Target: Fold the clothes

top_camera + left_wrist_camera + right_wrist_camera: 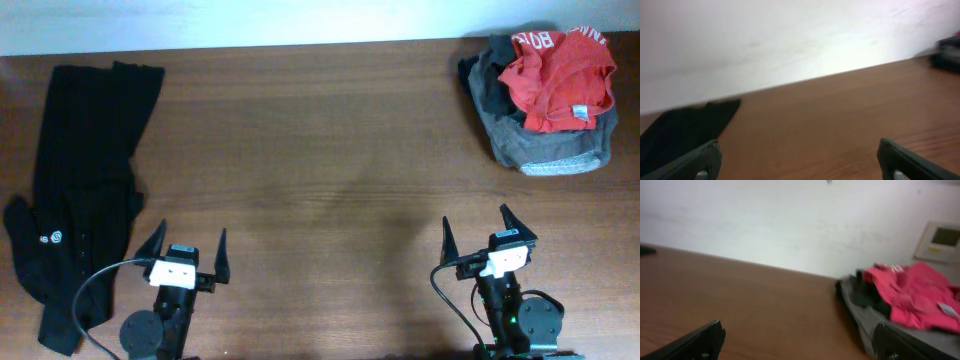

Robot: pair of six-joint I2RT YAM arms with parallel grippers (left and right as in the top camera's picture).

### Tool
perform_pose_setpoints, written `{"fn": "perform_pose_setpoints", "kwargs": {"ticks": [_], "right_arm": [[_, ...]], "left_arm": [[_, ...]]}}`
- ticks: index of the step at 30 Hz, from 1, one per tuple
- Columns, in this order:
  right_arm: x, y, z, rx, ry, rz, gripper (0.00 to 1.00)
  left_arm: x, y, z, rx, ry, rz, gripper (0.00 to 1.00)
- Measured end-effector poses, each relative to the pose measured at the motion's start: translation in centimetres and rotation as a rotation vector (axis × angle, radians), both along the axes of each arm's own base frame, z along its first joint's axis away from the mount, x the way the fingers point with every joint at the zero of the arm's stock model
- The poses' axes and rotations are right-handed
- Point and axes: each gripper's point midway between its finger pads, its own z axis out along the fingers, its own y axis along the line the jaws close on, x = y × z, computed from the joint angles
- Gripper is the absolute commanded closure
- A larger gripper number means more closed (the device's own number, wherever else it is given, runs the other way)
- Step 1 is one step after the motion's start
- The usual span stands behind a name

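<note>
Claws wide apart, empty: left gripper (190,243) and right gripper (476,232) sit at 6 o'clock, probably waiting to start. Black garment (85,170) lies unfolded at 9 o'clock, nearest the left arm.

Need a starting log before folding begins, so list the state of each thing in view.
black garment: unfolded, lying long and loosely flat, not held.
red garment: crumpled, on top of the grey garment.
grey garment: bunched in a heap under the red one.
left gripper: open, empty, beside the black garment.
right gripper: open, empty.
</note>
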Motion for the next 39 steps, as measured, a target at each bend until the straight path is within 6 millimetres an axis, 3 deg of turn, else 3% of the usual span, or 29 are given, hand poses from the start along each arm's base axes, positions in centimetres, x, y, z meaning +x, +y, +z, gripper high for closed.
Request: {"fn": "perform_pose_setpoints", "kwargs": {"ticks": [7,12,16,23,32,39], "right_arm": [[-0.3,0.8,1.2,0.097,-0.023,0.050,0.01],[-1.0,1.4,5.5,0.117,-0.069,0.092,0.01],[-0.9,2.0,9.0,0.125,-0.039,0.125,0.01],[2.3,3.6,13.1,0.152,0.158,0.231,0.01],[7.5,4.3,13.4,0.235,0.519,0.268,0.01],[11.6,4.8,10.9,0.300,0.773,0.292,0.01]], "left_arm": [[-1.0,-3.3,2.5,0.025,-0.109,-0.197,0.01],[-1.5,-4.1,3.0,0.028,-0.112,-0.252,0.01],[-1.5,-4.2,4.6,0.021,-0.086,-0.253,0.01],[0.3,-3.8,7.6,-0.014,0.043,-0.245,0.01],[5.6,-0.7,7.6,-0.062,0.513,-0.101,0.01],[9.7,0.4,7.4,-0.075,0.810,-0.091,0.01]]}}
